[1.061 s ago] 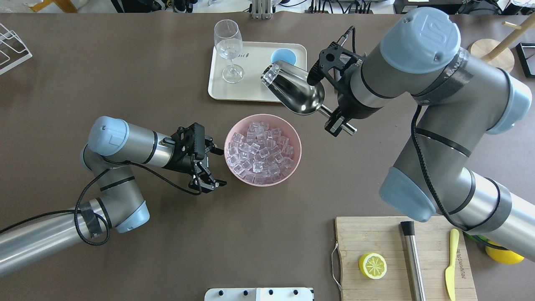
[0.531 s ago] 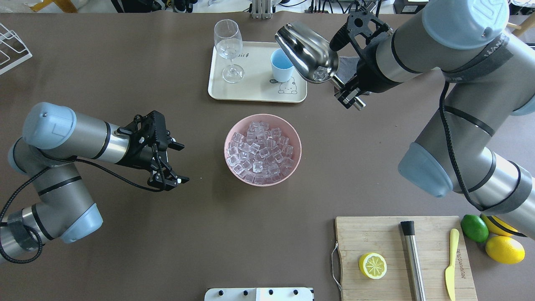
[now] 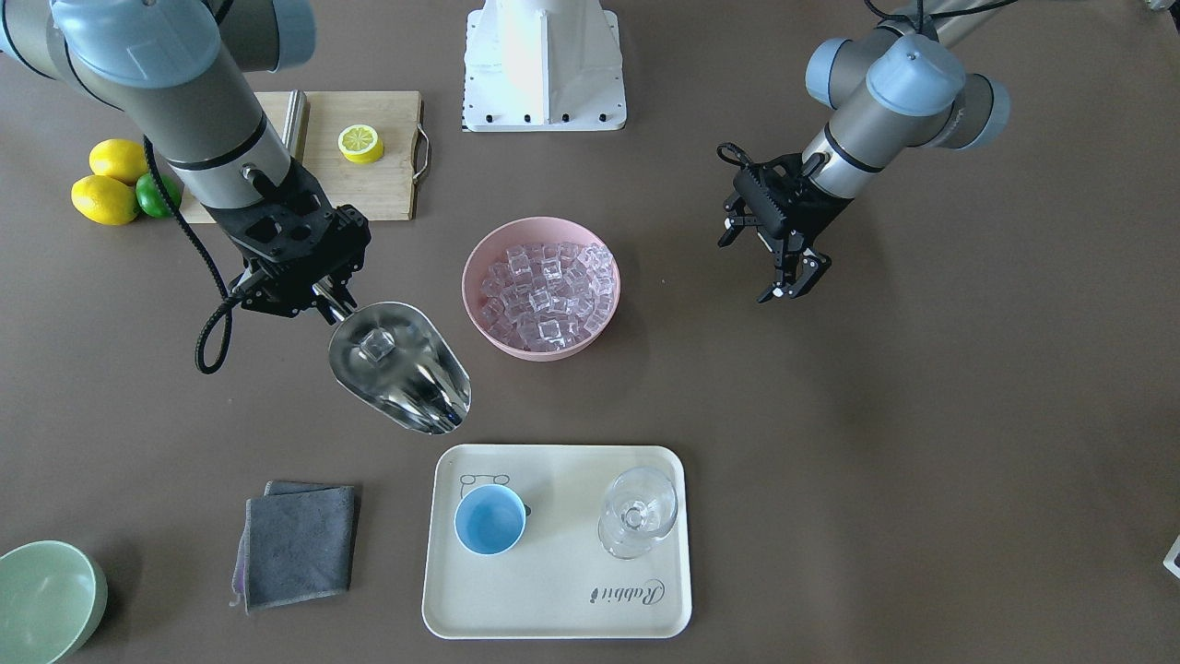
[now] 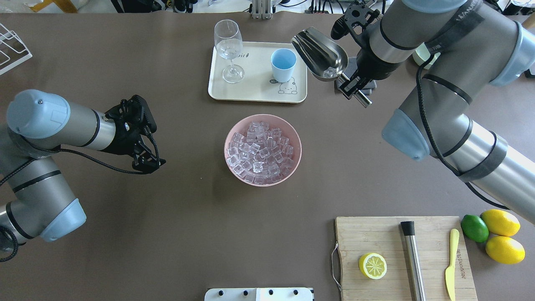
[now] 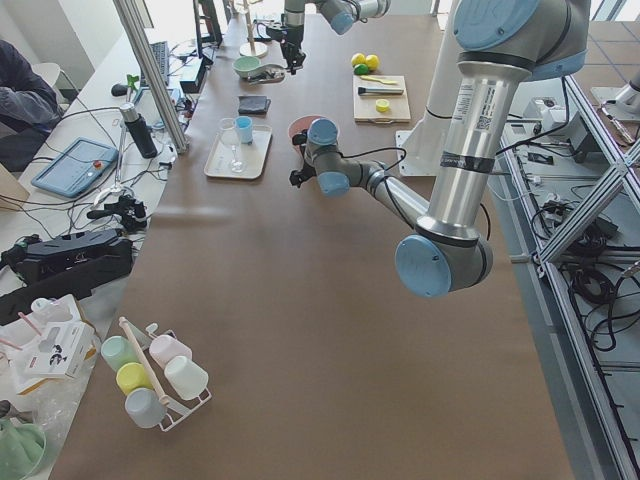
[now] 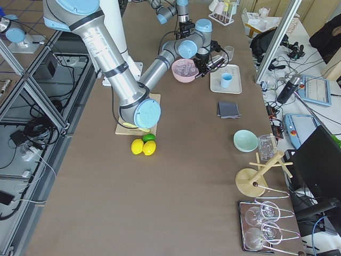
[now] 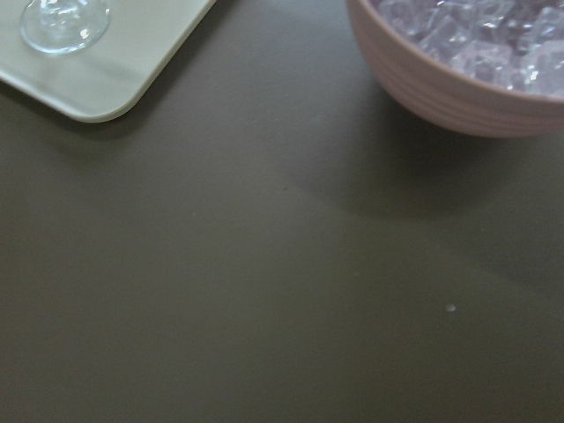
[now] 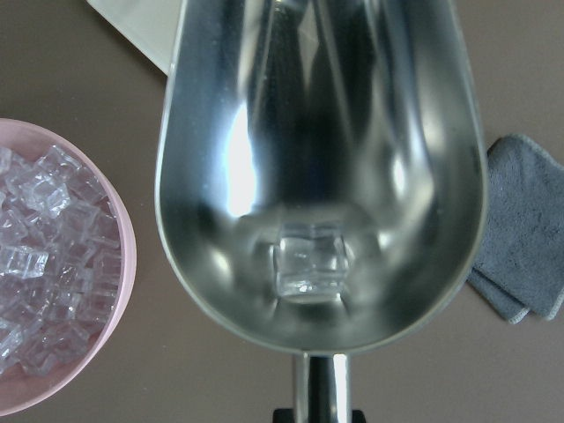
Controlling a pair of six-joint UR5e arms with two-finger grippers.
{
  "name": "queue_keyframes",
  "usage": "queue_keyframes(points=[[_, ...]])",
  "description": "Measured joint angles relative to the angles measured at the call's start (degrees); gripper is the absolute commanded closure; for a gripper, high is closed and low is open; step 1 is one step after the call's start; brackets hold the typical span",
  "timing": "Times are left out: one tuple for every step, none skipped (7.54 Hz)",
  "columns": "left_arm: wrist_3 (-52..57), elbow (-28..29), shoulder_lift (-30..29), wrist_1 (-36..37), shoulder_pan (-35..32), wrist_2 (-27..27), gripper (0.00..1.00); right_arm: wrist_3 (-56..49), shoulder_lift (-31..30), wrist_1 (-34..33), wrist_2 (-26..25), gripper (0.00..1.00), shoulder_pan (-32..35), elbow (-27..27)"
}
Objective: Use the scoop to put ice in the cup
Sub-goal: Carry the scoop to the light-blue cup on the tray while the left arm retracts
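My right gripper (image 4: 350,85) is shut on the handle of the steel scoop (image 4: 319,54), which hangs just right of the tray (image 4: 255,93), mouth towards the cup. One ice cube (image 8: 308,262) lies at the back of the trough; it also shows in the front view (image 3: 376,344). The light-blue cup (image 4: 283,65) stands upright on the tray; I see no ice in it (image 3: 489,519). Many ice cubes (image 4: 261,150) fill the pink bowl (image 4: 229,136) at mid-table. My left gripper (image 4: 150,164) is open and empty, well left of the bowl.
A wine glass (image 4: 228,46) stands on the tray left of the cup. A grey cloth (image 3: 300,544) lies beyond the scoop, a pale green bowl (image 3: 41,599) further out. A cutting board (image 4: 393,234) carries a half lemon (image 4: 372,265), a steel cylinder (image 4: 413,259) and a yellow knife (image 4: 451,263).
The right arm has swung the scoop from over the cup to the right, and the cube slid to the trough's back. The left arm pulled left, away from the bowl.
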Motion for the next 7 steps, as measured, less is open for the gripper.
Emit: queue_keyframes(points=[[0.0, -0.2, 0.0, 5.2, -1.4, 1.6, 0.02, -0.1, 2.2, -3.0, 2.7, 1.0, 0.6, -3.3], [0.1, -0.1, 0.0, 11.1, -3.2, 2.4, 0.02, -0.2, 4.5, -5.4, 5.2, 1.0, 0.9, -6.8], [0.1, 0.4, 0.0, 15.3, -4.7, 2.7, 0.02, -0.5, 6.8, -8.4, 6.9, 1.0, 1.0, -9.8], [0.0, 1.2, 0.1, 17.1, -5.6, 2.6, 0.02, -0.8, 9.3, -11.9, 7.9, 1.0, 1.1, -12.2], [0.0, 1.9, 0.6, 18.0, -7.3, 2.0, 0.02, -1.6, 11.7, -16.1, 8.4, 1.0, 1.1, -14.4], [0.0, 2.2, 2.0, 18.3, -9.9, 0.0, 0.02, -2.6, 14.1, -19.6, 8.5, 1.0, 1.2, -16.9], [0.1, 2.3, 4.3, 18.5, -13.3, -3.2, 0.02, -3.8, 16.3, -22.5, 8.6, 1.0, 1.2, -19.7]])
